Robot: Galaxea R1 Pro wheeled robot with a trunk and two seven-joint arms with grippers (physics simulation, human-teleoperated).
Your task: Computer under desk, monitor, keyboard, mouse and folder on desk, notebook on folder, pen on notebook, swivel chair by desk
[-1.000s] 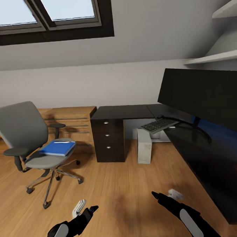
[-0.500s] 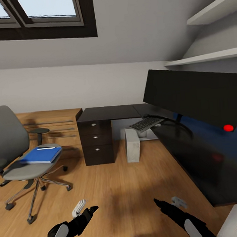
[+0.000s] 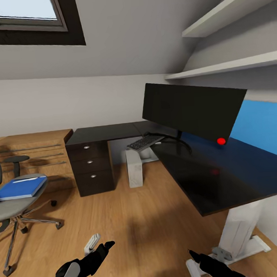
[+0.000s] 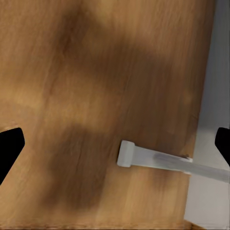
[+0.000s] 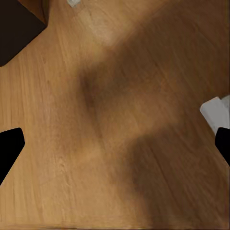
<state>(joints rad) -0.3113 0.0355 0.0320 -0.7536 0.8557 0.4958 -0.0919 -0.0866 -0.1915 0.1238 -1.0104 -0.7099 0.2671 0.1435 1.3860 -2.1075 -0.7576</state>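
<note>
The black monitor (image 3: 190, 110) with a red dot at its lower corner stands on the glossy black corner desk (image 3: 210, 179). The dark keyboard (image 3: 145, 142) lies on the desk beside the monitor's stand. Under the desk stands the pale computer tower (image 3: 135, 167). At the far left, the grey swivel chair (image 3: 11, 205) carries the blue folder (image 3: 20, 188) on its seat. Low in the head view, my left gripper (image 3: 105, 246) and right gripper (image 3: 194, 256) hang over the wood floor. Both wrist views show the fingertips (image 4: 9, 148) (image 5: 9, 146) wide apart and empty.
A dark three-drawer unit (image 3: 91, 166) supports the desk's left wing, with a light-wood drawer unit (image 3: 37, 153) beside it. The desk's white leg (image 3: 238, 230) stands near my right arm. White wall shelves (image 3: 232, 63) hang above. A white bar (image 4: 153, 160) lies below my left gripper.
The head camera has swung right, so the whole picture shifted left: the chair now sits at the left edge and the desk's white leg has come into view. Both arms stay low.
</note>
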